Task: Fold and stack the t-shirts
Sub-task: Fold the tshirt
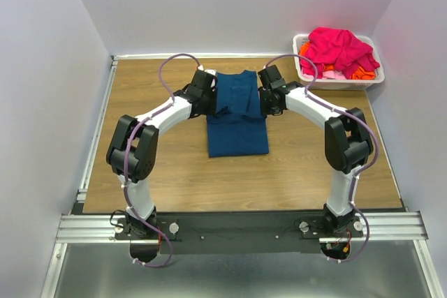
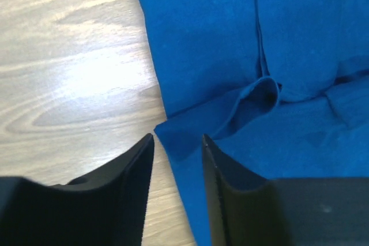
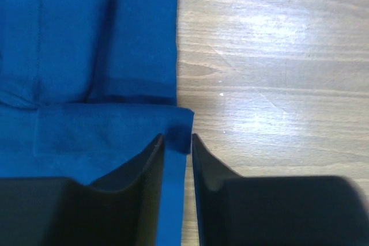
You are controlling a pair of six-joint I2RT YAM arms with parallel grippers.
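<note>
The dark teal-blue t-shirt [image 1: 237,130] lies flat on the middle of the wooden table, its sides turned in and its far part narrower than the near part. No chest print shows. My left gripper [image 1: 209,100] is low at the shirt's left edge. In the left wrist view the shirt's [image 2: 230,44] folded corner lies between the slightly parted jaws of that gripper [image 2: 177,137]. My right gripper [image 1: 264,100] is low at the right edge. In the right wrist view its [image 3: 177,136] jaws stand narrowly apart round the shirt's [image 3: 86,44] corner.
A white basket [image 1: 302,68] stands at the back right corner, piled with magenta-pink shirts [image 1: 339,47] and orange cloth [image 1: 362,71]. Bare wood table [image 1: 154,172] lies left, right and near of the shirt. Walls enclose the table on three sides.
</note>
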